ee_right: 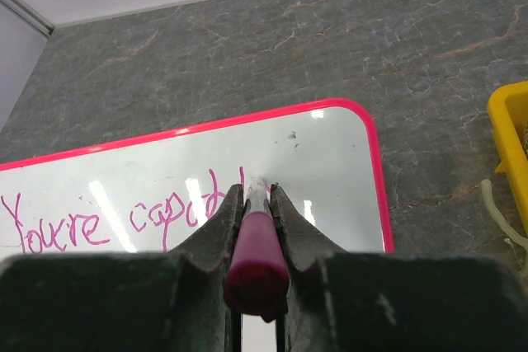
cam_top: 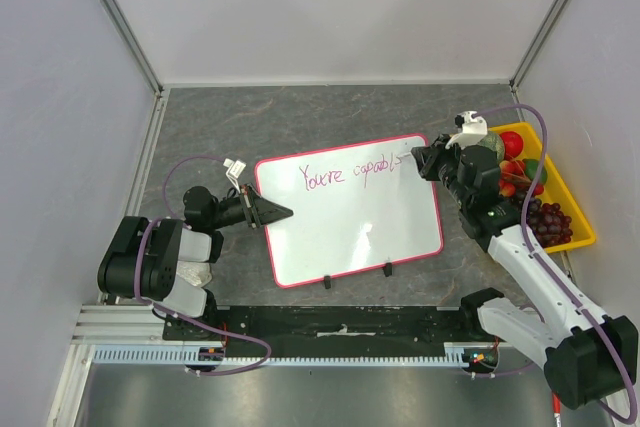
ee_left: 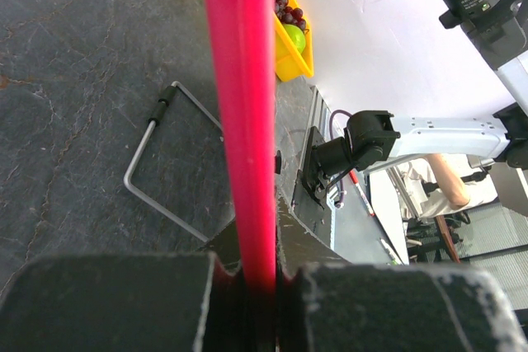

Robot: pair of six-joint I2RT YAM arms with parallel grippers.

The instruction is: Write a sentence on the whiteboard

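Observation:
The whiteboard (cam_top: 350, 222) stands propped at a tilt in the middle of the table, white with a pink-red rim, two small black clips on its near edge. The sentence (cam_top: 348, 173) in thin magenta script reads about "You're capabl" along the top. My left gripper (cam_top: 278, 214) is shut on the board's left rim (ee_left: 243, 121), which runs up between its fingers. My right gripper (cam_top: 418, 160) is shut on a marker (ee_right: 257, 257) with a magenta end. The marker's tip touches the board (ee_right: 338, 150) just after the last written letter (ee_right: 206, 204).
A yellow bin (cam_top: 570, 202) of toy fruit stands right of the board, close to the right arm; its corner (ee_right: 511, 142) shows in the right wrist view. A bent wire bracket (ee_left: 153, 171) lies on the grey tabletop by the board's edge. White walls close in the table.

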